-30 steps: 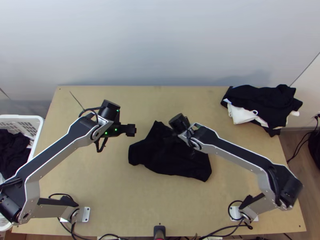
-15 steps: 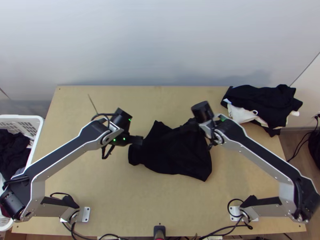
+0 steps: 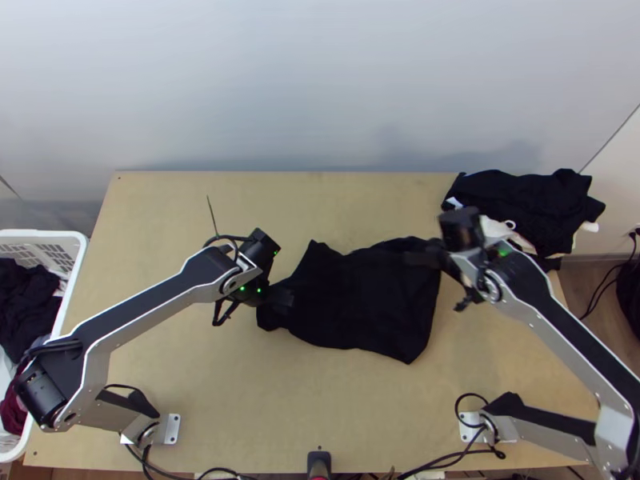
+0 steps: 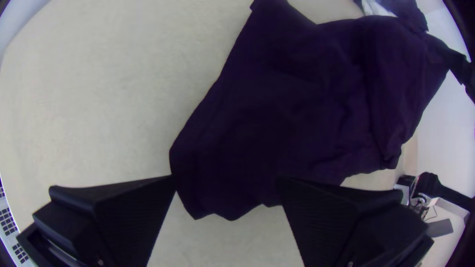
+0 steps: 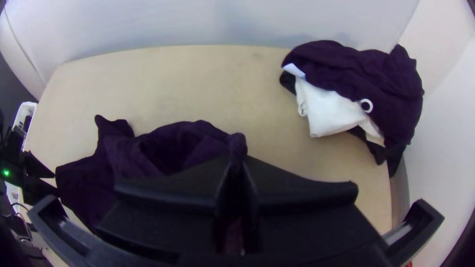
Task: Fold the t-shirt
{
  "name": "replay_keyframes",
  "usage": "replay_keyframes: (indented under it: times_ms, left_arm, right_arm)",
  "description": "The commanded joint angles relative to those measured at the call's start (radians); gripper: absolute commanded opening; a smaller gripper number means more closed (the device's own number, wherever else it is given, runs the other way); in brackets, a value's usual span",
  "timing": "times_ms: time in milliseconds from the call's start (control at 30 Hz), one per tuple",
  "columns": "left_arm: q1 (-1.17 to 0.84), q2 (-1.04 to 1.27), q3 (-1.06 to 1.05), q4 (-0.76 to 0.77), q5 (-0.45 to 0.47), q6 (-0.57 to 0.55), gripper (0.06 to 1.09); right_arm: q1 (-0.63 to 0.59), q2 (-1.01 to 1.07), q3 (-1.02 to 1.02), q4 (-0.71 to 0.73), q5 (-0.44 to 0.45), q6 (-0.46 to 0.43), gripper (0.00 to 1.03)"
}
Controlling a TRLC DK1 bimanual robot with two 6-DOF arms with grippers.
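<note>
Rising from the near-left base, bending hard at the elbow by the light wooden table's (image 3: pixel 264 400) left edge, then stretching the left arm (image 3: pixel 152 300) inward in a long, low diagonal. Rising likewise from the near-right base, jutting outward, bending beyond the table's right side, and slanting the right arm (image 3: pixel 560 324) back inward, reaching farther over the table than on the left.

Just outside the table's left edge, standing as a white basket (image 3: pixel 83 248), holding dark clothes (image 3: pixel 24 296).

Between the arms, lying loosely spread and rumpled as a black t-shirt (image 3: pixel 356 308), narrowing toward the left and poking one corner toward the table's far side. Pointing the left gripper (image 3: pixel 286 298) inward over that narrower left end; in the left wrist view, parting the fingers (image 4: pixel 133 212) widely above the cloth, gripping nothing. Leaving contact with the cloth impossible to tell.

Farther over, aiming the right gripper (image 3: pixel 424 257) inward at the shirt's far-right corner; in the right wrist view, pressing the fingers (image 5: pixel 297 190) together on a pinch of dark cloth, poking up in a small tuft between the tips. Giving no clue whether sleeve or hem.

Beyond, at the far-right corner, heaping up as a pile of dark and white clothes (image 3: pixel 524 200). Farthest off, standing behind everything as a pale wall (image 3: pixel 320 80).
</note>
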Motion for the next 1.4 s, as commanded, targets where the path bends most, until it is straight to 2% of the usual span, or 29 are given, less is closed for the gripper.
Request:
replay_keyframes:
  times_ms: [0, 200, 233, 333, 400, 467, 500, 533, 600, 667, 800, 833, 1067, 1133, 1233, 1367]
  left_arm:
    - [0.039, 0.026, -0.021, 0.054, -0.021, 0.006, 1.03]
    - [0.032, 0.055, -0.021, 0.068, -0.019, -0.006, 1.02]
    - [0.025, 0.06, -0.023, 0.075, -0.019, -0.009, 0.99]
    - [0.003, 0.064, -0.029, 0.1, -0.019, -0.019, 0.98]
    - [-0.006, 0.072, -0.026, 0.1, -0.019, -0.026, 0.97]
    - [-0.011, 0.075, -0.026, 0.102, -0.019, -0.035, 0.89]
    - [-0.014, 0.075, -0.029, 0.108, -0.019, -0.042, 0.85]
    - [-0.017, 0.075, -0.032, 0.109, -0.019, -0.046, 0.82]
    - [-0.021, 0.075, -0.032, 0.111, -0.024, -0.054, 0.75]
    - [-0.026, 0.07, -0.034, 0.131, -0.048, -0.057, 0.57]
    - [-0.024, 0.061, -0.046, 0.198, -0.141, -0.037, 0.14]
    - [-0.023, 0.061, -0.05, 0.218, -0.154, -0.012, 0.1]
    - [-0.015, 0.044, -0.054, 0.22, -0.154, 0.0, 0.1]
    - [-0.008, 0.038, -0.05, 0.215, -0.154, 0.0, 0.1]
    - [0.003, 0.029, -0.052, 0.21, -0.154, -0.002, 0.1]
    - [0.011, 0.012, -0.063, 0.203, -0.154, -0.002, 0.1]
  right_arm:
    - [-0.123, -0.15, -0.141, -0.02, -0.005, -0.032, 0.03]
    - [-0.202, -0.247, -0.311, -0.008, -0.005, -0.093, 0.03]
    - [-0.218, -0.25, -0.33, -0.007, -0.005, -0.095, 0.05]
    - [-0.277, -0.254, -0.345, 0.001, -0.005, -0.09, 0.1]
    - [-0.334, -0.254, -0.334, 0.012, -0.005, -0.07, 0.35]
    - [-0.395, -0.253, -0.315, 0.01, -0.009, -0.039, 0.81]
    - [-0.412, -0.25, -0.301, 0.007, -0.013, -0.015, 0.95]
    - [-0.423, -0.245, -0.287, 0.009, -0.024, 0.0, 0.99]
    - [-0.424, -0.237, -0.247, 0.016, -0.035, 0.01, 0.99]
    - [-0.413, -0.23, -0.203, 0.024, -0.041, 0.033, 0.99]
    - [-0.36, -0.214, -0.147, 0.061, -0.088, 0.088, 0.99]
    - [-0.343, -0.213, -0.144, 0.078, -0.102, 0.1, 0.99]
    - [-0.194, -0.119, -0.112, 0.119, -0.104, 0.128, 0.99]
    - [-0.174, -0.06, -0.094, 0.122, -0.105, 0.132, 0.99]
    - [-0.159, 0.031, -0.078, 0.138, -0.107, 0.188, 0.99]
    - [-0.102, 0.144, -0.051, 0.147, -0.131, 0.198, 0.99]
